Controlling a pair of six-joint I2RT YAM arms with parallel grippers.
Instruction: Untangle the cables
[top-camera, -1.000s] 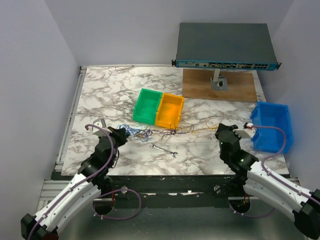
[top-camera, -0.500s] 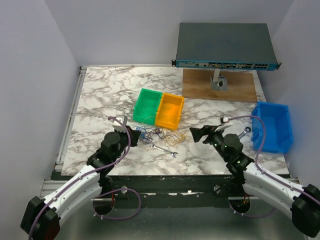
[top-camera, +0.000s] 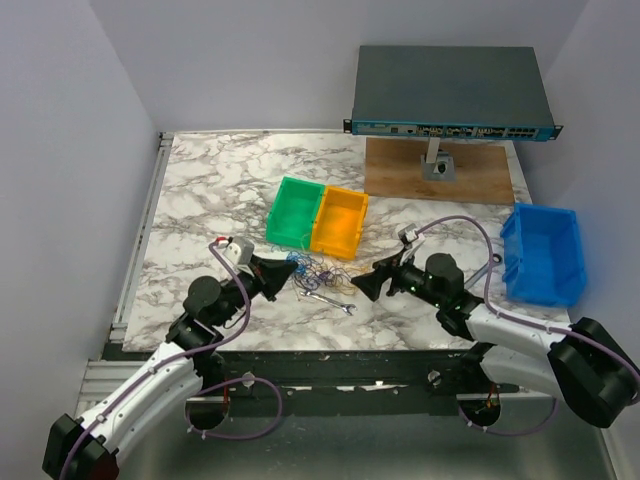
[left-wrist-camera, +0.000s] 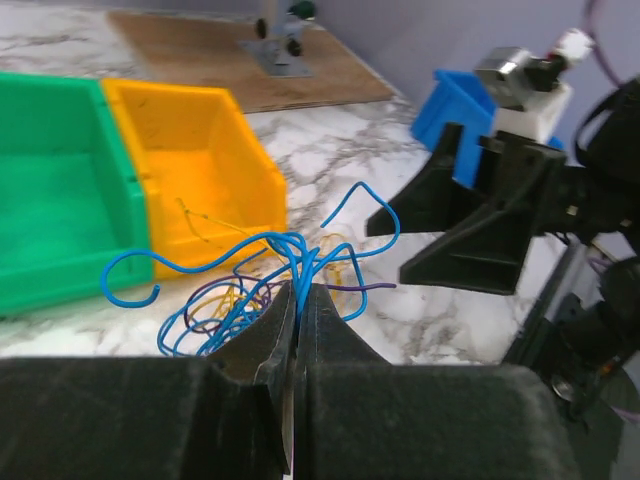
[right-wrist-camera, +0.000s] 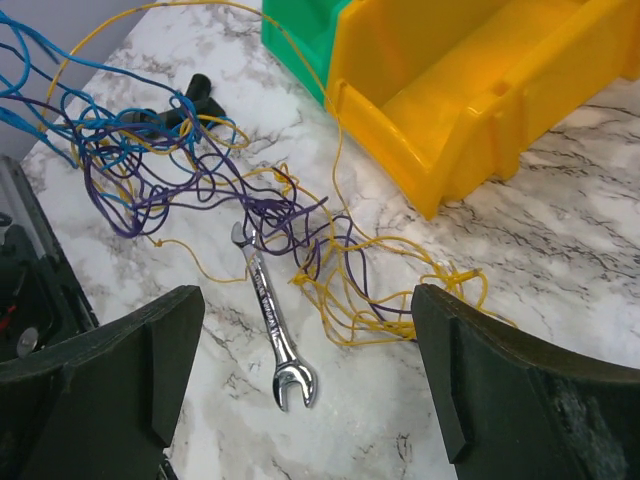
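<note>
Item: the cables (top-camera: 320, 272), one tangle of thin blue, purple and yellow wire.
Location: on the bench (top-camera: 220, 190), just before the green bin (top-camera: 295, 212) and yellow bin (top-camera: 340, 221).
Long axis: roughly left to right, between the two arms. The blue end is raised at the left; the yellow loops lie flat at the right.
Left fingers (left-wrist-camera: 297, 320): pressed together, pinching blue strands.
Right fingers (top-camera: 370, 284): spread wide, holding nothing, facing the tangle's right end.
Wrench (right-wrist-camera: 272, 320): flat on the bench, its upper end under purple and yellow strands.
</note>
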